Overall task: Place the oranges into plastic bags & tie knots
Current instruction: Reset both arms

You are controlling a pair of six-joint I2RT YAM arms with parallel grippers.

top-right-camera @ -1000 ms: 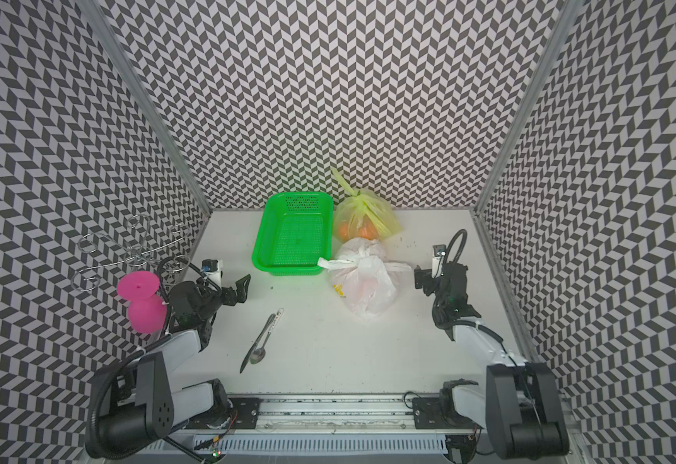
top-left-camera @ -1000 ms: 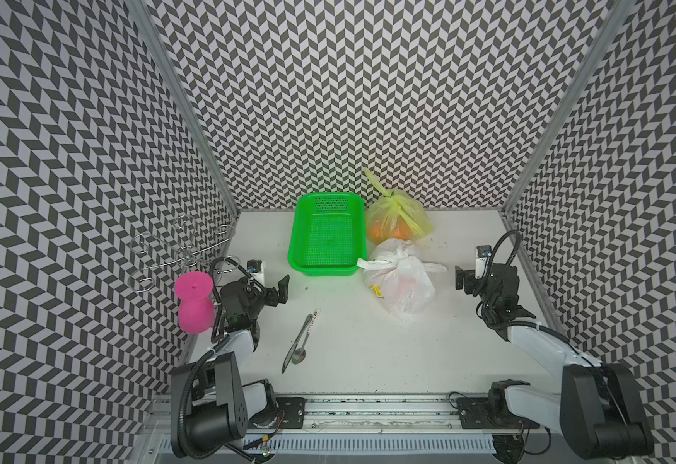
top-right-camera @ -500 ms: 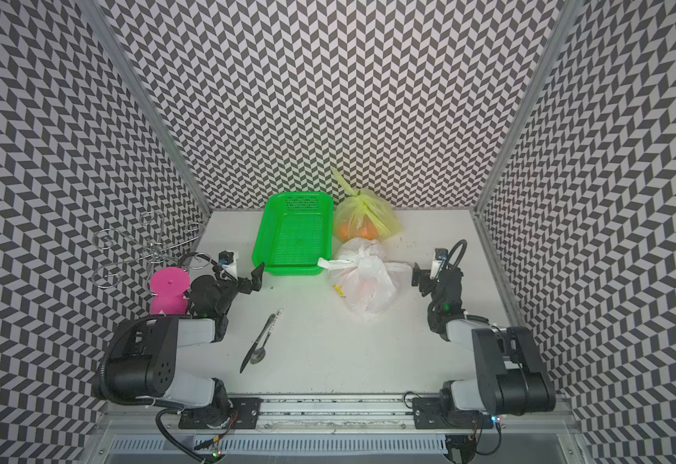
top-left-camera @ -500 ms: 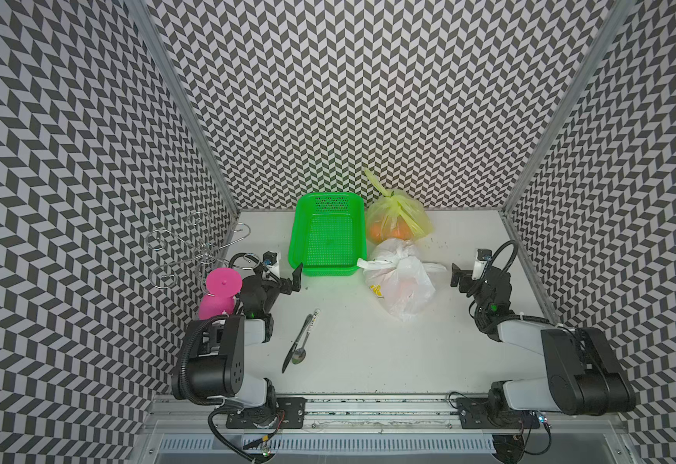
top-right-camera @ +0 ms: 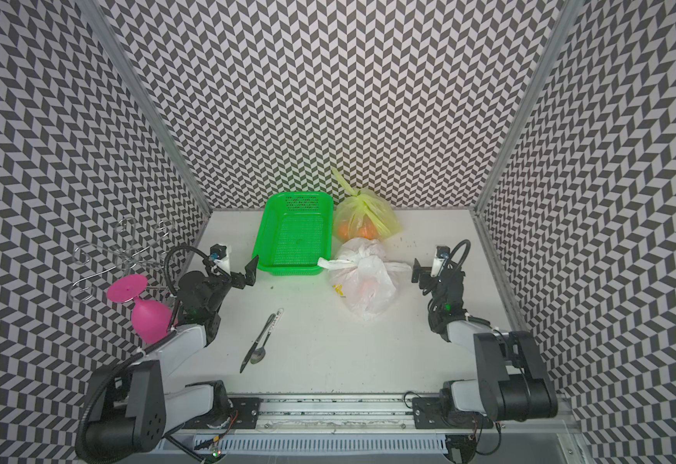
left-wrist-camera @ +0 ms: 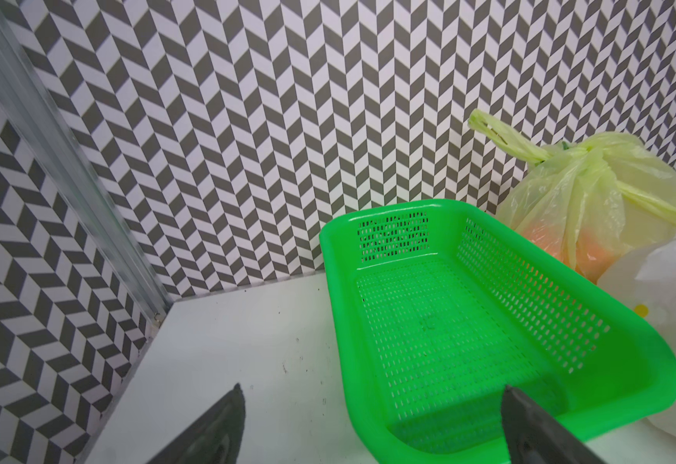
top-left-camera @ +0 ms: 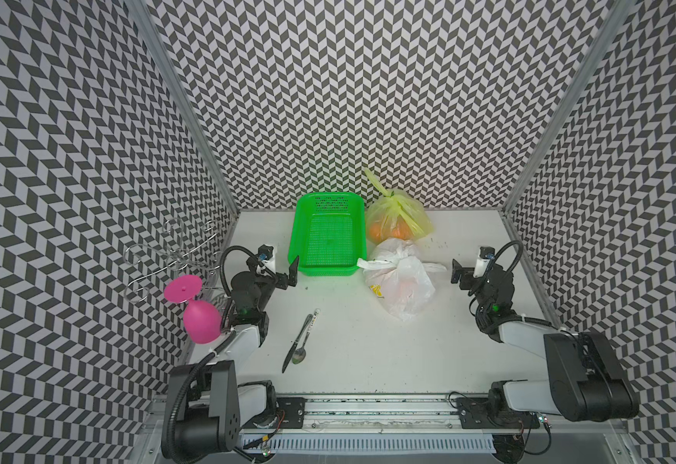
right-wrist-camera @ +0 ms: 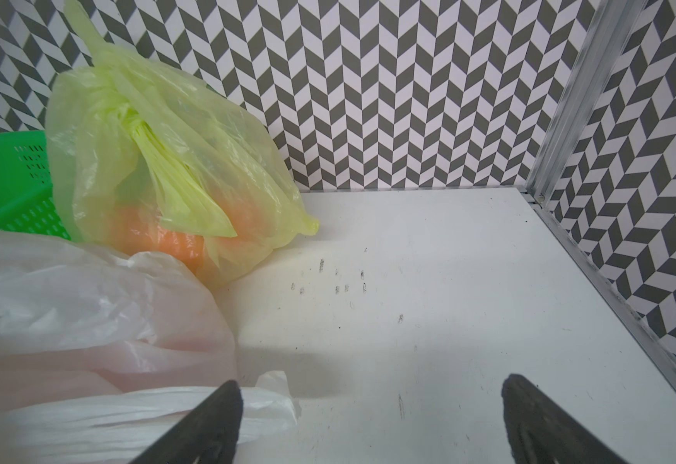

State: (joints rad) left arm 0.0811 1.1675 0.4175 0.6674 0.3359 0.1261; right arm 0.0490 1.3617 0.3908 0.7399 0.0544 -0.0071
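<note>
Oranges: we find them inside two tied bags at the back of the table, beside the green basket.
Yellow-green bag, white bag: thin, soft, slippery, and we judge them bottom-heavy. We would grip at the knots, not the fruit.
Left gripper, right gripper: fingers wide apart, holding nothing.

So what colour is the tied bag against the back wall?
The bag is translucent yellow-green, clearest in the right wrist view.
</note>
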